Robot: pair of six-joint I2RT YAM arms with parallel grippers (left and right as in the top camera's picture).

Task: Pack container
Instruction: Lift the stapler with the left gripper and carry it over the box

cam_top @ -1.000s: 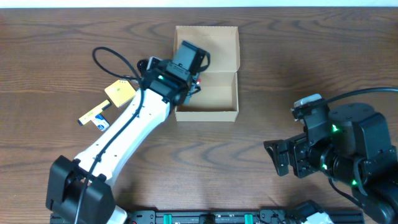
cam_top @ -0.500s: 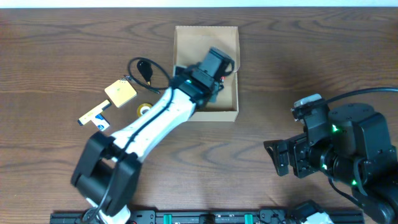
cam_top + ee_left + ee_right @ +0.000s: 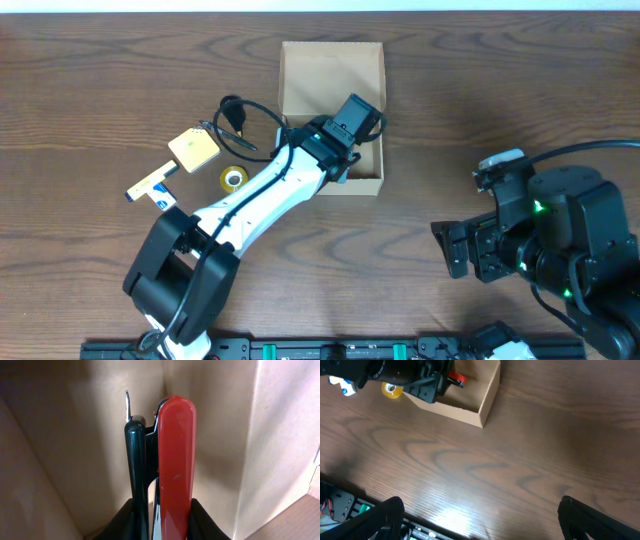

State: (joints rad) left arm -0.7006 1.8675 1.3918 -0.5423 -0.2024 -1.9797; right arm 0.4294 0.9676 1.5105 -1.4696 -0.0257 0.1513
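left gripper (image 3: 352, 118) has moved in the last second from the near-left edge of the container (image 3: 330, 65) to about its middle, short of the right wall. fingers are clamped on a red-and-black item (image 3: 175, 460), probably a small stapler; the wrist view shows it pointing into a box corner, cardboard on both sides. i cannot tell if it touches the floor. the arm swinging over uncovered a yellow tape roll (image 3: 232, 178) on the table. right gripper (image 3: 452, 250) unchanged, fingers spread, well apart from the box. judgement: item is in place to release; tape roll and yellow block (image 3: 193, 148) not yet packed.
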